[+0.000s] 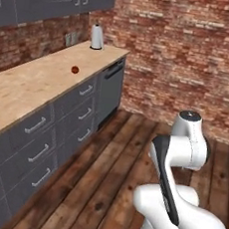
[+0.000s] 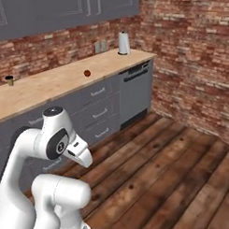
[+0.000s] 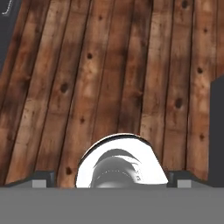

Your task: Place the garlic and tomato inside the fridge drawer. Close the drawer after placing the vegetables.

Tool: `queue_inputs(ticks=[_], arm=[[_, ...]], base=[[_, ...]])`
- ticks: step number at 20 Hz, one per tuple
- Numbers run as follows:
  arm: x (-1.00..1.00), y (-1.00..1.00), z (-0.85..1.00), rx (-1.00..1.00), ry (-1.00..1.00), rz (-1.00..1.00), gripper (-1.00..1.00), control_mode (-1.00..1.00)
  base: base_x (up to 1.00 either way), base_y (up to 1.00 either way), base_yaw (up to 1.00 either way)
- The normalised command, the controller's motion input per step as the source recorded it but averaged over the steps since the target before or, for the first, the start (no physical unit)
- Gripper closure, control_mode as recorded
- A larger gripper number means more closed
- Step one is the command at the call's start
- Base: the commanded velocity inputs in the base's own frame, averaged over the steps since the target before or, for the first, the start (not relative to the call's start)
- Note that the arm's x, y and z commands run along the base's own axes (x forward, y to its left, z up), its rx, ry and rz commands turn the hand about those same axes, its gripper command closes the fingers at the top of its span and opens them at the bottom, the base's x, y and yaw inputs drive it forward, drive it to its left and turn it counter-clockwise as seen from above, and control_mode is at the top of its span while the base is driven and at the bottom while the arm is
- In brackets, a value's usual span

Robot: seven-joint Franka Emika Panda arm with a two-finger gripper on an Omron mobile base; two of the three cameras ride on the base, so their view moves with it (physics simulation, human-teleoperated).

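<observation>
Reaching for the tomato has yet to begin
Tomato (image 1: 74, 69) sits mid-bench (image 1: 24, 87), upper left; end effector (image 3: 112, 177), lower centre of the hand view, released and empty, faces floorboards. Drive closer, then descend squarely over it.

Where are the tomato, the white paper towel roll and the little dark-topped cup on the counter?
tomato (image 1: 74, 70): left base view, middle of the red ball on the wooden counter.
white paper towel roll (image 2: 123, 43): right base view, middle of its body, at the counter's far end.
dark-topped cup (image 2: 10, 80): right base view, its side, near the wall.
</observation>
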Motion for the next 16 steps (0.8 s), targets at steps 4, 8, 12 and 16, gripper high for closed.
queue_inputs(ticks=[4, 8, 12, 16], arm=[[0.0, 0.0, 0.0, 0.0, 0.0, 0.0, -1.0, 1.0], [0.0, 0.0, 0.0, 0.0, 0.0, 0.0, -1.0, 1.0], [0.0, 0.0, 0.0, 0.0, 0.0, 0.0, -1.0, 1.0], [0.0, 0.0, 0.0, 0.0, 0.0, 0.0, -1.0, 1.0]], base=[[1.0, -0.03, 0.14], [1.0, 0.04, 0.26], [1.0, 0.07, 0.38], [1.0, 0.04, 0.37]])
